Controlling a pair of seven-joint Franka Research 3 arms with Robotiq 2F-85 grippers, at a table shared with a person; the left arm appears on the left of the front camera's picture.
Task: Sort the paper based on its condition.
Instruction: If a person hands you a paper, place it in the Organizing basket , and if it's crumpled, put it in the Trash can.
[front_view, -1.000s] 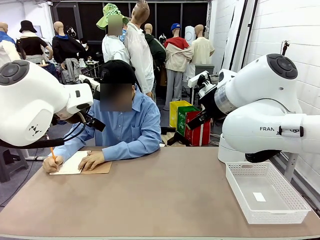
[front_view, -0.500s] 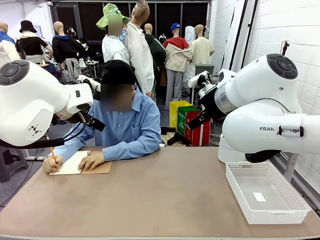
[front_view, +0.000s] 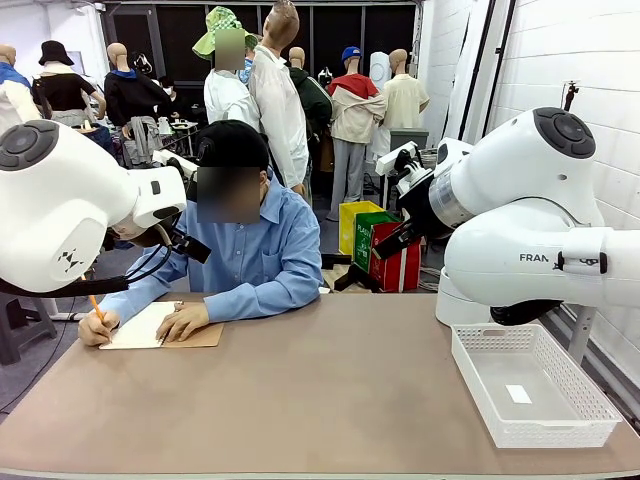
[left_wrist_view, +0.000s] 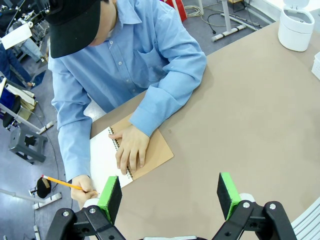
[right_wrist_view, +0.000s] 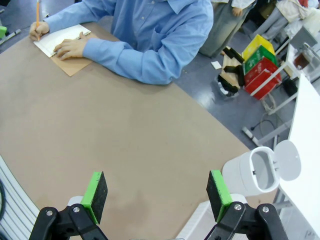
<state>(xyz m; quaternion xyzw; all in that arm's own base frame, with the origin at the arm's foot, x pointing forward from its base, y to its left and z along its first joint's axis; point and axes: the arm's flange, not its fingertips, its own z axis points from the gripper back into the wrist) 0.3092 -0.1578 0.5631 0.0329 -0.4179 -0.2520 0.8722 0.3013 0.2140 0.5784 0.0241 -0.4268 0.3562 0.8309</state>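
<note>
The paper is out of view as loose sheets; the one white sheet here is the open page of a spiral notebook with a brown cover, at the table's far left. A person in a blue shirt holds it down with one hand and writes on it with an orange pencil. My left gripper hangs open high over the notebook, nothing between its green pads. My right gripper is also open and empty, above bare table, with the notebook far off at the upper left.
A white mesh basket stands at the table's right front with a tiny white tag inside. A white lidded bin stands on the table's back right corner. Both arm bodies rise at the sides.
The person's writing hand and pencil have slid slightly left on the page. Neither arm has moved and both grippers stay open.
</note>
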